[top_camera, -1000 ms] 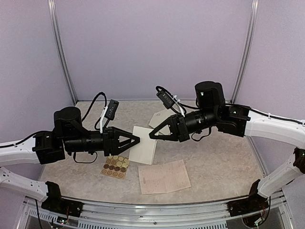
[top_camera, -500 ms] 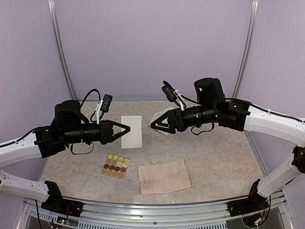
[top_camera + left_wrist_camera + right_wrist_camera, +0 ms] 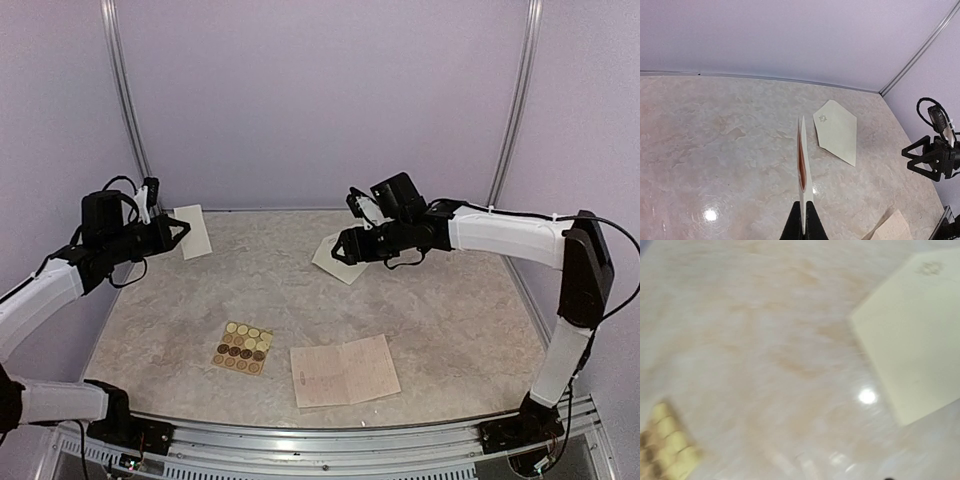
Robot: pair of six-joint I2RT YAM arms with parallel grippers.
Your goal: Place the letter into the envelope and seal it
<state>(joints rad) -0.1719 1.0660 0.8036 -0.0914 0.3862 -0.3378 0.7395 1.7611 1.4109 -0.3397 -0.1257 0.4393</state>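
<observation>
My left gripper (image 3: 183, 231) is raised at the far left, shut on the left edge of a folded cream paper (image 3: 195, 232). In the left wrist view that paper (image 3: 804, 160) stands edge-on above the left gripper (image 3: 803, 206) and shows a reddish inner face. The cream envelope (image 3: 335, 268), with its pointed flap, lies flat at the back centre of the table. My right gripper (image 3: 339, 247) hovers over the envelope, open and holding nothing. The right wrist view is blurred, shows the envelope (image 3: 915, 335) and none of its own fingers. A pinkish handwritten letter sheet (image 3: 345, 370) lies open near the front.
A tan card of round stickers (image 3: 242, 347) lies left of the pinkish sheet and shows at the lower left of the right wrist view (image 3: 665, 445). Purple walls and metal posts (image 3: 125, 110) close the table at the back and sides.
The left gripper shut on the cream paper and carried it from the table's middle to the far left. The right gripper opened and drew back over the envelope.
</observation>
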